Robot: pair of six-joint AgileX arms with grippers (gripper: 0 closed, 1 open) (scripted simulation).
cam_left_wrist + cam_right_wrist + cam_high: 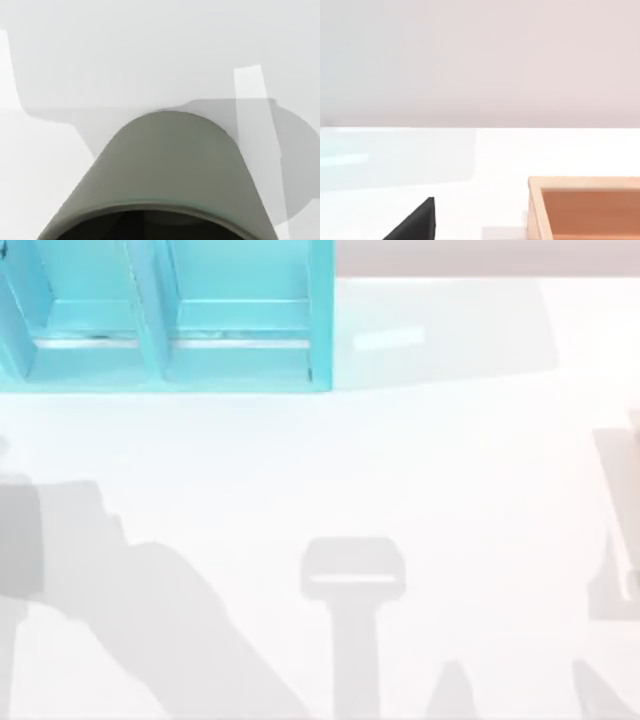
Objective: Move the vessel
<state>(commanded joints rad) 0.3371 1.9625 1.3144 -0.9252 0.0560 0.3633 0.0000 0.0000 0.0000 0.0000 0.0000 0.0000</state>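
Note:
The vessel (170, 170) is a matte olive-grey cup with no handle. In the left wrist view it looms very close, its dark mouth toward the camera and its narrower base held above the white table (150, 50). How my left gripper stands around it is hidden. In the right wrist view one black fingertip (417, 222) of my right gripper pokes in low over the table.
A teal open shelf unit (165, 315) stands at the table's back left. A shallow wooden box (585, 207) lies close to my right gripper. Soft grey shadows of the arms fall across the white table (400, 460) at front left and centre.

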